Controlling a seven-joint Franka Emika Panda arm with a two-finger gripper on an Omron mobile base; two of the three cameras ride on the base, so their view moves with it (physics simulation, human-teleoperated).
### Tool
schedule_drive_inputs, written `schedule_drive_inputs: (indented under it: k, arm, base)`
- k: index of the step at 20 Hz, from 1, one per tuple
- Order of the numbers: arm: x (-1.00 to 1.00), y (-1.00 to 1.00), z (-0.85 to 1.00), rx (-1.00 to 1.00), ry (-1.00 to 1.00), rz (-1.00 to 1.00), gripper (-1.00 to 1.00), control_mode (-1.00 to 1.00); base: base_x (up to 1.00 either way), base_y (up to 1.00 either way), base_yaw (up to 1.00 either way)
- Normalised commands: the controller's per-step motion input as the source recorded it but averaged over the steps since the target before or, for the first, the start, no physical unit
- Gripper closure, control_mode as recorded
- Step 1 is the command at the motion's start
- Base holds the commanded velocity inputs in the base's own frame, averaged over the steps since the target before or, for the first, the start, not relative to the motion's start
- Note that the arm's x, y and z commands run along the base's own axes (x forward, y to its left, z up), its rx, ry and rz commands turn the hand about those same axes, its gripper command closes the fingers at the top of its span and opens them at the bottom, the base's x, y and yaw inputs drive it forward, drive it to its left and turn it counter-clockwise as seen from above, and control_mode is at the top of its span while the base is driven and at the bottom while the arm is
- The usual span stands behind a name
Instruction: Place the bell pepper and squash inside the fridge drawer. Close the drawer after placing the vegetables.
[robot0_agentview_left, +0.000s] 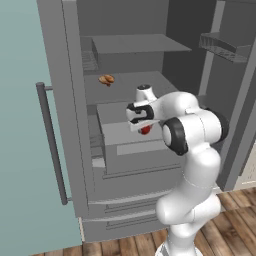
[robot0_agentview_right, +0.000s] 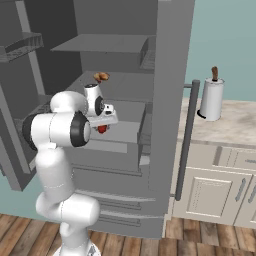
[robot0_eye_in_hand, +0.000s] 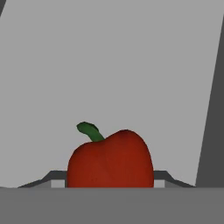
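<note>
Hand view shows the bell pepper's (robot0_eye_in_hand: 110, 159) green stem, hidden from base views.

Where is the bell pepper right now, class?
The bell pepper sits at the hand, seen close up in the hand view; in both base views it shows red just under the hand, above the open fridge drawer.

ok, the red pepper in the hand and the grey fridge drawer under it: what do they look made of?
Small glossy red bell pepper with a green stem: smooth waxy vegetable skin, going by the soft sheen and rounded lobes. Wide grey box-shaped fridge drawer: flat matte grey with no highlights, probably moulded plastic, though the render leaves that open. The hand appears shut on the pepper.
</note>
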Motion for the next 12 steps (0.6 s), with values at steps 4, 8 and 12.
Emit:
schedule_drive_inputs:
  k: [4, 8, 12]
  arm:
    - [0.14, -0.08, -0.36, 0.00, 0.00, 0.00, 1.00, -1.00]
    - [0.02, -0.07, -0.34, 0.00, 0.01, 0.00, 1.00, -1.00]
    - [0.00, -0.08, -0.36, 0.00, 0.01, 0.00, 1.00, -1.00]
  base:
    - [0.00, 0.00, 0.00]
    - [0.00, 0.00, 0.00]
    - [0.00, 0.00, 0.00]
